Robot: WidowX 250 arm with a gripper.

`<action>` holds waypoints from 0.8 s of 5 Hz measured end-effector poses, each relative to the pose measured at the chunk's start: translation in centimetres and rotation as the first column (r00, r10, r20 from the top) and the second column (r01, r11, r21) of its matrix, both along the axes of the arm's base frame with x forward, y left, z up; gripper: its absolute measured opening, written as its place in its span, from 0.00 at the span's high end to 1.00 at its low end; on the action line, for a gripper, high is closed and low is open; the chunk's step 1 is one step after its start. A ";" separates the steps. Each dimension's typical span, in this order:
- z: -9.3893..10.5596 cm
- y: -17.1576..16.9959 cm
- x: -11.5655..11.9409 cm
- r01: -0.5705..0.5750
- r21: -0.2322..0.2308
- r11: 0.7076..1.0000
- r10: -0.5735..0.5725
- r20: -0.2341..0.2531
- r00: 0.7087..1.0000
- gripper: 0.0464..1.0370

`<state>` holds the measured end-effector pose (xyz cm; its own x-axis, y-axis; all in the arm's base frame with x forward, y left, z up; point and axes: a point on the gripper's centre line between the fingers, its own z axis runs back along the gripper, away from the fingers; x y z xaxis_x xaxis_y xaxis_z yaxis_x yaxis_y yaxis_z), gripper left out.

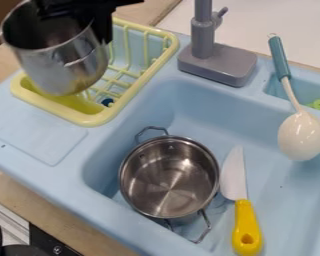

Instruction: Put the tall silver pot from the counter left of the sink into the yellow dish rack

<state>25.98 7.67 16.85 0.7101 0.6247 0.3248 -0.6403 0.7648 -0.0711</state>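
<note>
Gripper (76, 24), 11 o'clock: clamped on tilted metal pot (72, 70) | yellow rack (92, 118), 11 o'clock, beneath | care: firm rim pinch, slow, clear edges

The metal pot (66, 65), silver and shiny, is held by the black claw (76, 17) at the far left, over the yellow rack (90, 118). It is tilted a little, with its opening upward and its inside dark.
</note>
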 end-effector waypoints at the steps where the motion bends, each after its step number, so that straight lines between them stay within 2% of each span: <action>1: 0.1 0.3 2.7 0.023 0.016 1.000 -0.023 0.012 1.000 0.99; 2: -0.6 -0.2 3.8 0.024 0.040 0.999 -0.024 0.003 1.000 0.99; 3: -1.5 -0.2 4.7 0.025 0.023 0.999 -0.025 -0.009 1.000 0.99; 4: -2.7 -0.7 4.2 0.015 0.019 1.000 -0.015 -0.016 1.000 0.99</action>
<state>30.15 6.97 14.16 0.7244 0.6077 0.3254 -0.6297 0.7754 -0.0463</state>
